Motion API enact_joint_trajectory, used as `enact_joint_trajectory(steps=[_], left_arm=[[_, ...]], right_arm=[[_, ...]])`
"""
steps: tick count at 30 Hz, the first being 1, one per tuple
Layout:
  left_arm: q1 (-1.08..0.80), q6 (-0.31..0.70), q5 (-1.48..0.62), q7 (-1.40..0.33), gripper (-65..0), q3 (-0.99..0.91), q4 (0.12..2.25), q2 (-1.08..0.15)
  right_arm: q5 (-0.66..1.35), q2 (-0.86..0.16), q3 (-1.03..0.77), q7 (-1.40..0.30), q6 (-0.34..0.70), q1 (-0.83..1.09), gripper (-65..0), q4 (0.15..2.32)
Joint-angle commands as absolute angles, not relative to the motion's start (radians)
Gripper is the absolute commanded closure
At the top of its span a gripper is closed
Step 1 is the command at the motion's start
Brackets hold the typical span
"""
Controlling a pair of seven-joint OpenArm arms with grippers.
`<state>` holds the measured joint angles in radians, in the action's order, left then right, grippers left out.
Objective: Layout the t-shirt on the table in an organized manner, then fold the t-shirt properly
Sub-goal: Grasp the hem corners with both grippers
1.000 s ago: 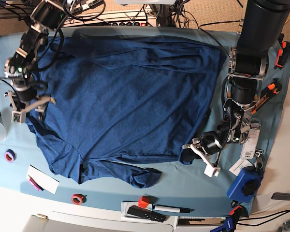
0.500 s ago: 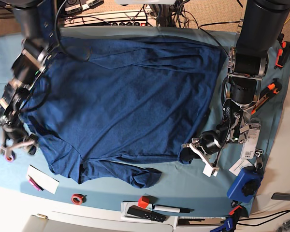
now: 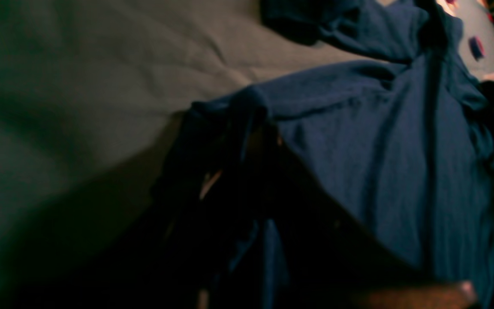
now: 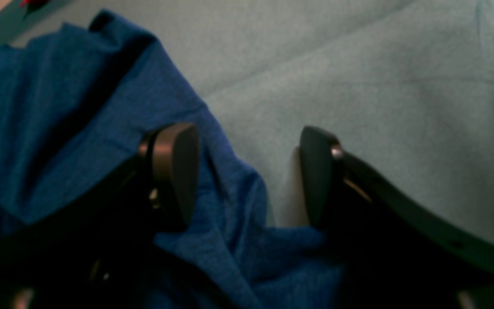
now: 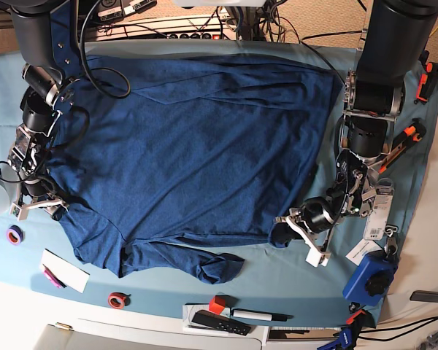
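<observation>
The navy t-shirt (image 5: pixel 197 146) lies spread wide on the teal table (image 5: pixel 277 281), with a crumpled sleeve (image 5: pixel 215 266) at its front. At the shirt's front right corner, my left gripper (image 5: pixel 288 232) is shut on a dark bunch of fabric; the left wrist view shows that gathered cloth (image 3: pixel 230 124) up close in shadow. My right gripper (image 5: pixel 36 208) is open at the shirt's left edge. In the right wrist view its fingers (image 4: pixel 176 171) stand wide apart, one resting on the shirt's edge (image 4: pixel 230 214) and the other on bare cloth.
Along the front edge lie a purple tape roll (image 5: pixel 14 235), a white card (image 5: pixel 64 270), a red tape roll (image 5: pixel 117 300), a red cube (image 5: pixel 217 304), a black remote (image 5: pixel 219 321) and a marker (image 5: pixel 259 315). A blue device (image 5: pixel 370 277) and orange-handled tools (image 5: pixel 405 142) sit at the right.
My right arm has swung from the shirt's upper left down along its left edge toward the front, staying open. The left arm has not moved.
</observation>
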<state>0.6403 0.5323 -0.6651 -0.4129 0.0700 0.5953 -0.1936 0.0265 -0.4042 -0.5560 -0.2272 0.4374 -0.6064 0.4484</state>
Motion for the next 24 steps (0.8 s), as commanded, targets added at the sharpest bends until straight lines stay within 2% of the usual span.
enact_joint_trajectory(steps=[1, 9, 19, 21, 24], left_arm=[[0.676, 0.545, -0.681, -0.391, 0.0, 0.066, 0.611, -0.199], [0.676, 0.544, -0.681, -0.38, 0.0, 0.066, 0.611, -0.2], [0.676, 0.545, -0.681, -0.373, 0.0, 0.066, 0.611, -0.199], [0.676, 0.545, -0.681, -0.373, 0.0, 0.066, 0.611, -0.2], [0.676, 0.545, -0.681, -0.373, 0.0, 0.066, 0.611, -0.2]], right_arm=[[0.035, -0.418, -0.557, -0.227, 0.44, -0.641, -36.7, 0.457], [0.072, -0.409, -0.557, -0.223, 0.439, -0.651, -36.6, 0.457], [0.071, -0.33, -0.557, -0.204, 0.439, -0.651, -35.7, 0.457], [0.071, -0.329, -0.557, -0.203, 0.439, -0.65, -29.4, 0.457], [0.071, -0.336, -0.557, -0.202, 0.443, -0.65, -13.6, 0.458]])
